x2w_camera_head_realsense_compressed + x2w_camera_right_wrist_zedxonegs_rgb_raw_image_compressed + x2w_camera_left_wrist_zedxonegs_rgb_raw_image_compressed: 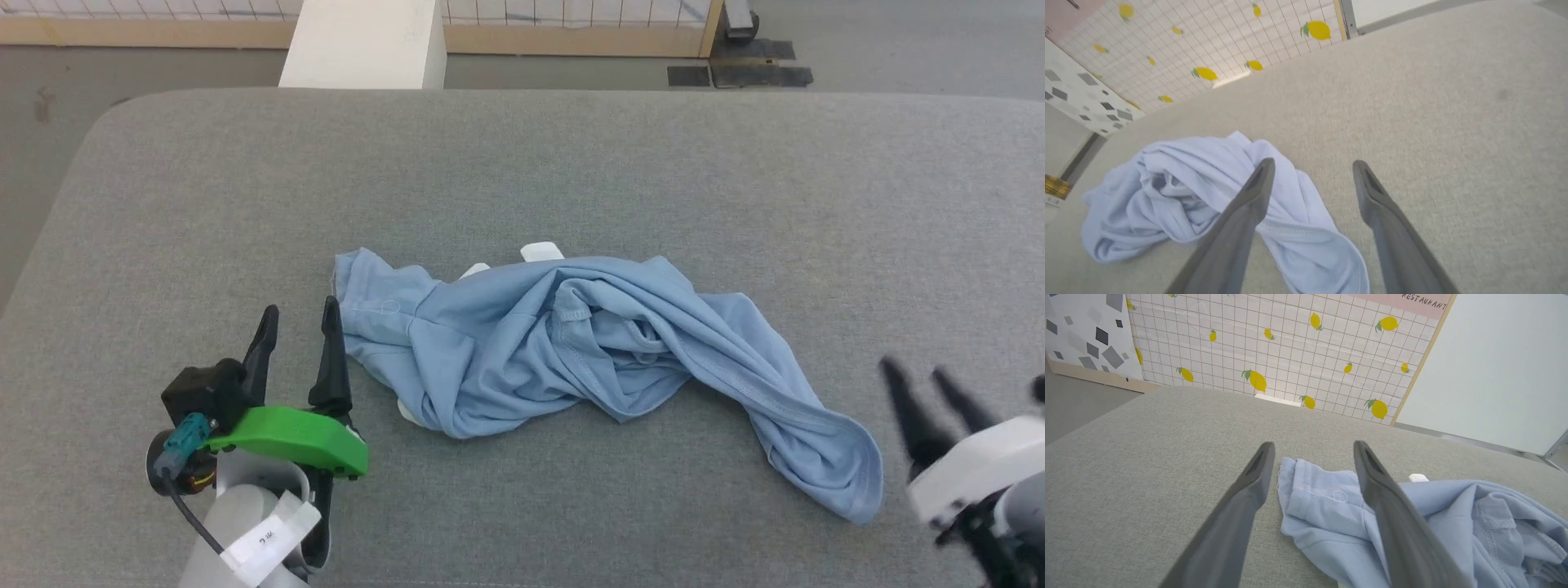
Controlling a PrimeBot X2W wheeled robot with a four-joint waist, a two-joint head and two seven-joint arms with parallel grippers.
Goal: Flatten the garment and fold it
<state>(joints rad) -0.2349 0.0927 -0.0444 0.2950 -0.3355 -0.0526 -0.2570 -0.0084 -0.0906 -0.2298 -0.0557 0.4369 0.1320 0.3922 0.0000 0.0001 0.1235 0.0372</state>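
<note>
Nothing looked done yet: the shirt (571,343) lay crumpled mid-counter (571,163), unflattened and unfolded, with the left end effector (300,310) and right end effector (918,371) both open and empty near its ends.

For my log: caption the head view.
Crumpled blue garment on grey surface, flanked by the open left gripper and open right gripper.
</note>
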